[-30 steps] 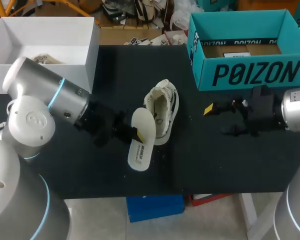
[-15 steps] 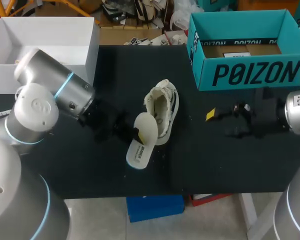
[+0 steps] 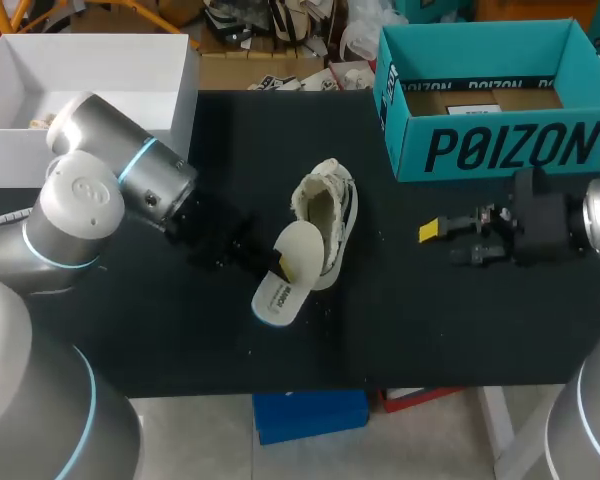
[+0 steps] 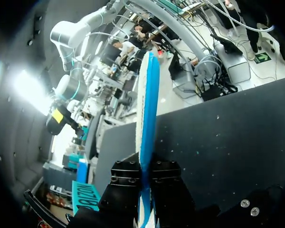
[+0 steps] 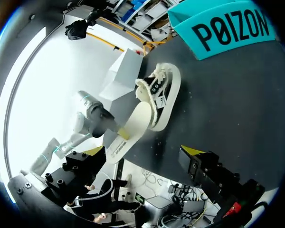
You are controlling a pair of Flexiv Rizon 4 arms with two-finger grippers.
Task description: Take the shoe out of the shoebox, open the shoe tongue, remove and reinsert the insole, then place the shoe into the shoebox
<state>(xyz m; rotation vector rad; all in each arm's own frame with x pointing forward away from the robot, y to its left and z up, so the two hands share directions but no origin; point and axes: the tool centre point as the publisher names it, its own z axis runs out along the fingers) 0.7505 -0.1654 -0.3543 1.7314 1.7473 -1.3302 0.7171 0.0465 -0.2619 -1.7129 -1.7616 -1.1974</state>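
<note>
The left hand [image 3: 272, 266] is clamped on the insole [image 3: 286, 276], its two fingers pressing the pale sheet from both faces about midway along one long edge. In the left wrist view the insole stands edge-on out of the fingers, white on one face and blue on the other. It is held tilted rather than flat. The rounded end ahead of the hand lies over the near rim of the shoe [image 3: 325, 212]. The printed end is tilted up, beside the hand and well above the desk [image 3: 410, 330]. Whether the rounded end touches anything cannot be told.

The shoe, a cream sneaker with dark marks on its side, rests on the black desk just ahead of the left hand. Its opening is turned up, and loose, frayed laces show at the end farthest from that hand. It lies between the two hands, much nearer the left one.

The right hand [image 3: 438, 246] is over the desk, well apart from the shoe. Its fingers are spread with nothing between them, and one yellow tip points towards the shoe.

The teal shoebox [image 3: 500, 150] stands open on the desk beside the right hand, near it but not touching. A brown floor and a white slip show inside. An open white box [image 3: 90, 75] stands behind the left arm, with something pale lying in it.
</note>
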